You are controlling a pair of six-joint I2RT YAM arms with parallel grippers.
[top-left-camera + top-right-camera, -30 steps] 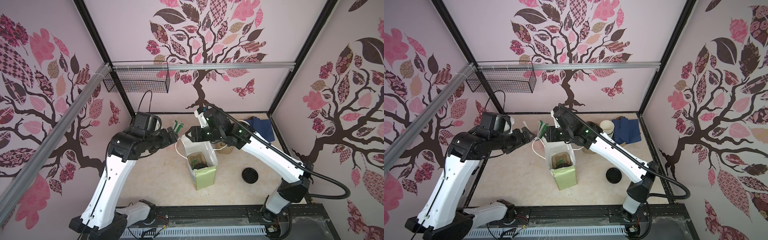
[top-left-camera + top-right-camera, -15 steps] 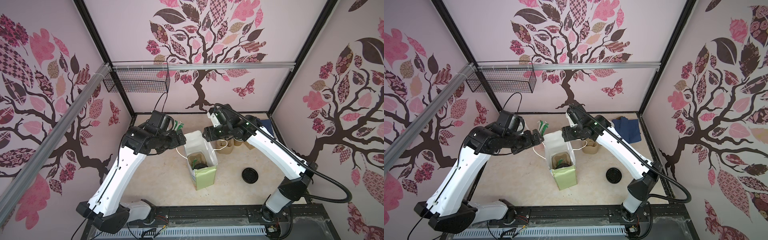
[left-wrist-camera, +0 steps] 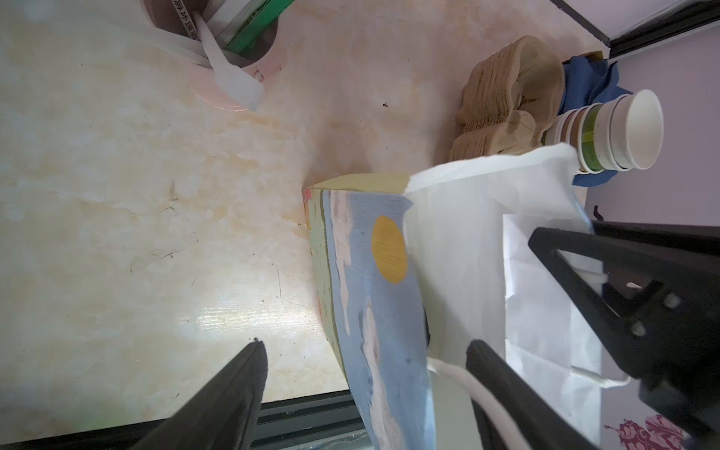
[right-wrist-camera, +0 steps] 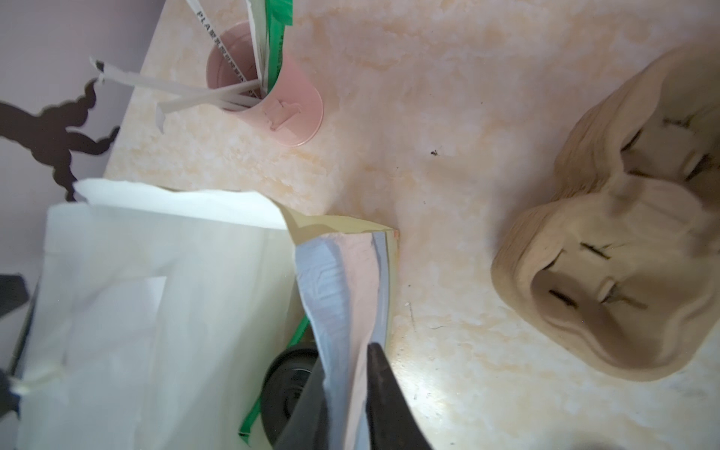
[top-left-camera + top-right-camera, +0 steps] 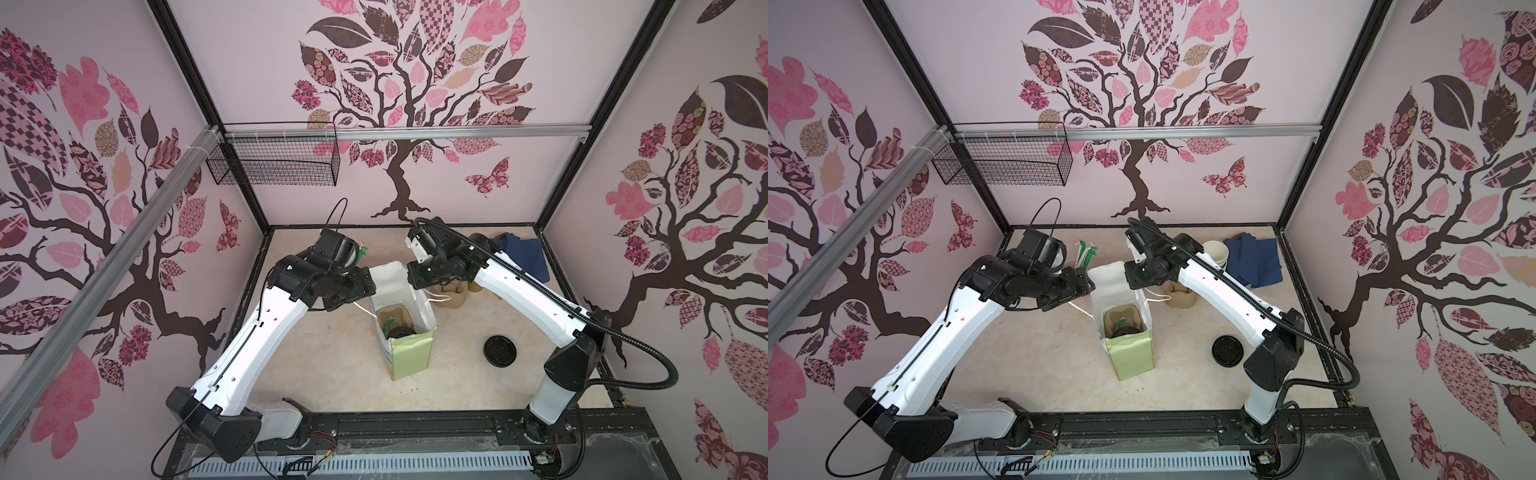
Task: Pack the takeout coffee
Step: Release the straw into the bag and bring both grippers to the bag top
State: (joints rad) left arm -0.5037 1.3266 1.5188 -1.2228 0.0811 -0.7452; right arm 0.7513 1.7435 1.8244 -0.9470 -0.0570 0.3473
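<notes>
A loose black lid point(image 5: 500, 351) lies flat on the right of the table point(image 5: 457, 395), near its front edge and well apart from the other things. In the middle stands the paper bag point(image 5: 409, 353), upright, with its mouth open. The takeout coffee point(image 5: 401, 332) is inside the bag, at the bottom. In both top views only its black lid shows, and a green straw point(image 5: 388, 323) leans beside it.

Just behind, both claws are at the rim of the bag. The left gripper point(image 3: 364, 345) has its fingers spread, with the left wall of the bag between them. The right gripper point(image 4: 345, 374) has its fingers pressed together and pinches the right wall of the bag.

Farther back sits a stack of brown pulp trays point(image 5: 451, 297). Behind it are a stack of lidless cups point(image 5: 1217, 253), a blue cloth point(image 5: 523, 257) and a pink cup point(image 4: 288, 105) that holds wrapped straws.
</notes>
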